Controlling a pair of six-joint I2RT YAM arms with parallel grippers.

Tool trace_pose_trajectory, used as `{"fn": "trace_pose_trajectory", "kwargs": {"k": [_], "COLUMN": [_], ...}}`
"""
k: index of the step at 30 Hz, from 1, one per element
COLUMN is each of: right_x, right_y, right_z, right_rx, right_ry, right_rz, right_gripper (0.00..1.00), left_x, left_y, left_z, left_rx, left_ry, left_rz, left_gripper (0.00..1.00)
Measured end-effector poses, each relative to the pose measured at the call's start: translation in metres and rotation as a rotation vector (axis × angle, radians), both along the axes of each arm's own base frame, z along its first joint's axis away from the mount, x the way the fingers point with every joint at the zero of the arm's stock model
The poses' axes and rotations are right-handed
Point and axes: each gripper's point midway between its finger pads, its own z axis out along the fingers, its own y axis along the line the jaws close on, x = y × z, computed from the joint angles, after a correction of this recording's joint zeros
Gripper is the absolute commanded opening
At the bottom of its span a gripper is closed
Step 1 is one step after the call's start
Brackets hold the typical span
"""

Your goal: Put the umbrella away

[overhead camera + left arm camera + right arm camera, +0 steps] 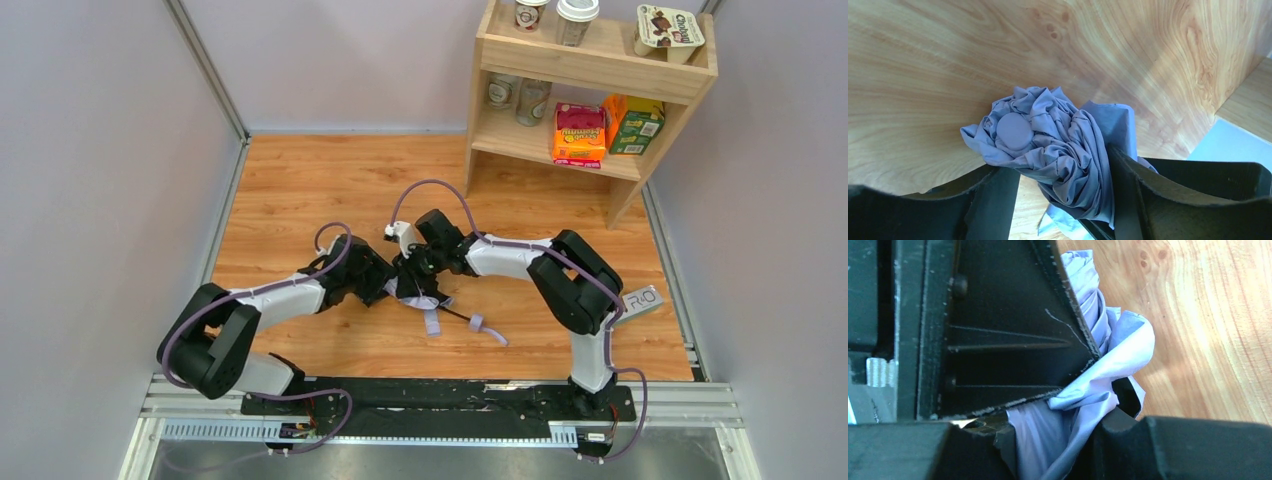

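At the middle of the wooden surface (300, 180), both arms are meeting over the crumpled umbrella (415, 290) — one pinching, one bracketing.

The right end effector (1100, 390) is pinching a fold of the lavender fabric between its fingers, probably anchoring the bundle so the canopy can be gathered. The left end effector (1055, 162) is standing spread, its fingers flanking the bunched cloth and, as far as I can judge, brushing it rather than squeezing. The umbrella is lying low on the boards between them. Its round cap (1014, 131) is facing the left arm and the slim black shaft (456, 315) is trailing toward the near right — so the long axis is running roughly left to right, slanting nearer. The strap (431, 322) is lying loose, not yet wrapped.
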Motion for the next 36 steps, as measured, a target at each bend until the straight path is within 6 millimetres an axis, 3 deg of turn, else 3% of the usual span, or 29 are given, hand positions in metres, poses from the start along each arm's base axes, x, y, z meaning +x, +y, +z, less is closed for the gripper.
{"fn": "trace_pose_trajectory", "kwargs": {"k": [3, 4, 6, 7, 9, 11, 16, 18, 24, 27, 30, 34, 36], "right_x": [0.0, 0.0, 0.0, 0.001, 0.003, 0.005, 0.002, 0.0, -0.027, -0.029, -0.015, -0.003, -0.004], "right_y": [-0.001, -0.001, -0.003, -0.004, -0.005, -0.008, -0.014, -0.024, -0.029, -0.028, -0.025, -0.027, -0.026], "right_z": [0.0, -0.001, -0.001, -0.001, -0.001, 0.0, 0.0, -0.002, -0.009, -0.006, -0.002, -0.003, -0.003], "right_rx": [0.009, 0.007, -0.002, -0.007, -0.018, -0.036, -0.12, -0.179, -0.342, -0.391, -0.428, -0.456, -0.457], "right_ry": [0.052, 0.06, 0.069, 0.07, 0.065, 0.054, -0.01, -0.051, -0.248, -0.362, -0.462, -0.541, -0.553], "right_rz": [0.014, 0.014, 0.008, 0.001, -0.017, -0.045, -0.135, -0.184, -0.222, -0.268, -0.368, -0.462, -0.48], "right_gripper": [0.0, 0.0, 0.0, 0.0, 0.1, 0.36, 0.76, 0.84, 0.88, 0.86, 0.72, 0.23, 0.05], "left_x": [0.002, 0.003, 0.006, 0.007, 0.008, 0.01, 0.007, 0.005, 0.0, -0.004, -0.006, -0.006, -0.006], "left_y": [-0.002, -0.004, -0.007, -0.009, -0.011, -0.013, -0.018, -0.021, -0.027, -0.028, -0.028, -0.027, -0.027], "left_z": [-0.003, -0.003, -0.002, -0.001, 0.0, 0.001, 0.003, 0.004, 0.007, 0.006, 0.005, 0.006, 0.006], "left_rx": [-0.006, -0.016, -0.045, -0.057, -0.083, -0.103, -0.14, -0.149, -0.134, -0.124, -0.122, -0.135, -0.138], "left_ry": [0.004, 0.003, 0.002, 0.004, 0.007, -0.002, -0.012, -0.01, 0.03, 0.062, 0.086, 0.105, 0.107], "left_rz": [-0.001, 0.004, 0.022, 0.032, 0.052, 0.059, 0.033, 0.013, -0.029, -0.04, -0.046, -0.043, -0.037], "left_gripper": [0.31, 0.17, 0.01, 0.0, 0.0, 0.0, 0.0, 0.0, 0.0, 0.0, 0.0, 0.0, 0.0]}}
